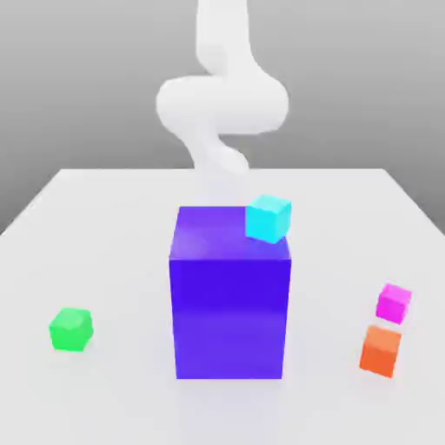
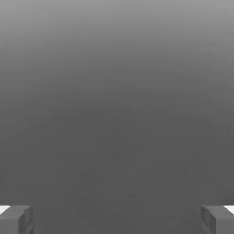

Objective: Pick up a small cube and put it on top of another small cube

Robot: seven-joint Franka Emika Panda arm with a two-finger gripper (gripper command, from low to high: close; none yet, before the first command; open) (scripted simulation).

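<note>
- Small bright magenta cube (image 1: 394, 302): sits on the pale grey table (image 1: 104, 226) at the exterior view's right, near the front edge. Nothing touches it from above.
- Matte orange cube (image 1: 381, 350): just in front of the magenta cube, very close; cannot tell whether the two touch.
- Small bright green cube (image 1: 70, 329): on the table at the exterior view's left, well apart from the magenta cube, with the big block between them. Its top face is bare.
- Tall glossy blue-purple block (image 1: 229, 300): stands upright in the middle of the table, far larger than any cube.
- Cyan cube (image 1: 268, 218): rests on the block's top face, at its edge toward the exterior view's right, turned slightly askew to the block's edges.
- White robot arm (image 1: 222, 102): blurred, rising behind the block at the far side of the table, well above all the cubes.
- Gripper (image 2: 117, 219): in the hand view the two grey fingertips (image 2: 16, 219) stand wide apart, with bare grey between them; nothing is gripped.
- No bins, trays or boxes here; the block top serves as the one raised surface, carrying the cyan cube.
</note>
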